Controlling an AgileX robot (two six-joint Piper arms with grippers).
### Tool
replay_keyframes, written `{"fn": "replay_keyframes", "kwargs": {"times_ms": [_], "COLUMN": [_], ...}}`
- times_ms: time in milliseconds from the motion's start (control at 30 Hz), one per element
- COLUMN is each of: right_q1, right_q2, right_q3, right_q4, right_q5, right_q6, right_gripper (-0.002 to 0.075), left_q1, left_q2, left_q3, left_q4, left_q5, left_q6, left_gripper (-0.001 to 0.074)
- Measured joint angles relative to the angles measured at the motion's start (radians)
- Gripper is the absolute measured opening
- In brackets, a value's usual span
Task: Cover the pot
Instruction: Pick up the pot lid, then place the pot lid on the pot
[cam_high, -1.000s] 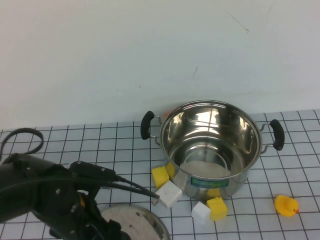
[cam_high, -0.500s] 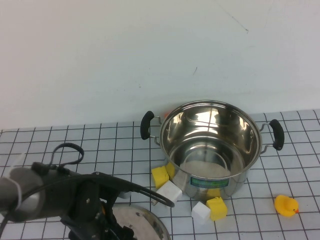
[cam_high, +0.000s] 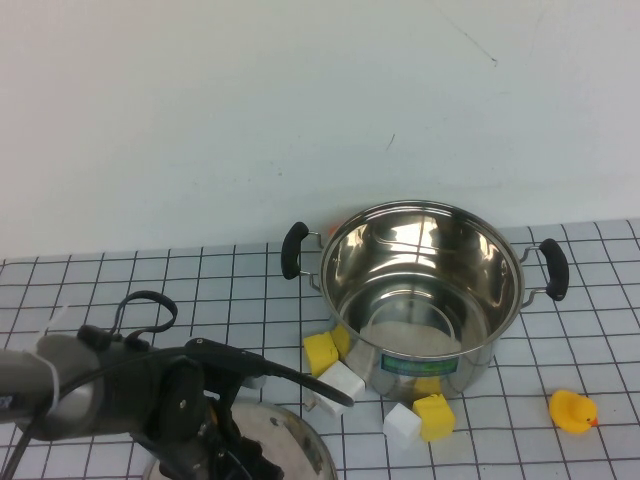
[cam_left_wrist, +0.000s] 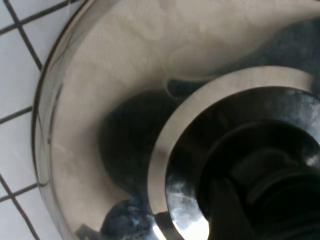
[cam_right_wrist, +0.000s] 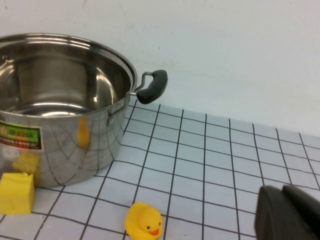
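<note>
The pot is a shiny steel stockpot with black side handles and a green-blue label. It stands open and upright at mid-right of the checked table, and also shows in the right wrist view. The domed steel lid lies at the front edge, left of the pot. My left gripper is closed on the lid's knob. The left wrist view is filled by the lid's dome and its black knob. My right gripper is shut and empty, well above the table to the pot's right.
Yellow blocks and white blocks lie against the pot's front. A yellow rubber duck sits at the front right, also in the right wrist view. A white wall rises behind the table.
My left arm has swung right and come down over the lid, hiding more of it. The pot, blocks and duck have not moved.
</note>
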Motion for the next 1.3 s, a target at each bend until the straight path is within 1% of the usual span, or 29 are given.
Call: {"fn": "replay_keyframes", "kwargs": {"times_ms": [167, 267, 367, 500, 633, 733, 933, 1033, 1133, 1300], "right_q1": [0.0, 0.0, 0.0, 0.0, 0.0, 0.0, 0.0, 0.0, 0.0, 0.0], "right_q2": [0.0, 0.0, 0.0, 0.0, 0.0, 0.0, 0.0, 0.0, 0.0, 0.0], "right_q3": [0.0, 0.0, 0.0, 0.0, 0.0, 0.0, 0.0, 0.0, 0.0, 0.0], "right_q4": [0.0, 0.0, 0.0, 0.0, 0.0, 0.0, 0.0, 0.0, 0.0, 0.0], "right_q5": [0.0, 0.0, 0.0, 0.0, 0.0, 0.0, 0.0, 0.0, 0.0, 0.0], "right_q6": [0.0, 0.0, 0.0, 0.0, 0.0, 0.0, 0.0, 0.0, 0.0, 0.0], "right_gripper": [-0.0002, -0.0002, -0.0002, -0.0002, -0.0002, -0.0002, -0.0002, -0.0002, -0.0002, -0.0002], "left_q1": [0.0, 0.0, 0.0, 0.0, 0.0, 0.0, 0.0, 0.0, -0.009, -0.059], "left_q2": [-0.003, -0.037, -0.133, -0.302, -0.44, -0.459, -0.361, -0.248, -0.122, 0.087], "left_q3": [0.0, 0.0, 0.0, -0.002, -0.075, -0.185, -0.449, -0.579, -0.707, -0.934], "left_q4": [0.0, 0.0, 0.0, -0.008, -0.012, -0.012, -0.012, -0.012, -0.004, 0.02], "left_q5": [0.017, 0.083, 0.142, 0.17, 0.273, 0.352, 0.407, 0.452, 0.532, 0.644], "left_q6": [0.0, 0.0, 0.0, 0.0, -0.031, -0.042, -0.037, -0.024, -0.011, 0.028], "left_gripper": [0.0324, 0.0323, 0.0323, 0.0323, 0.0323, 0.0323, 0.0323, 0.0323, 0.0323, 0.0323]}}
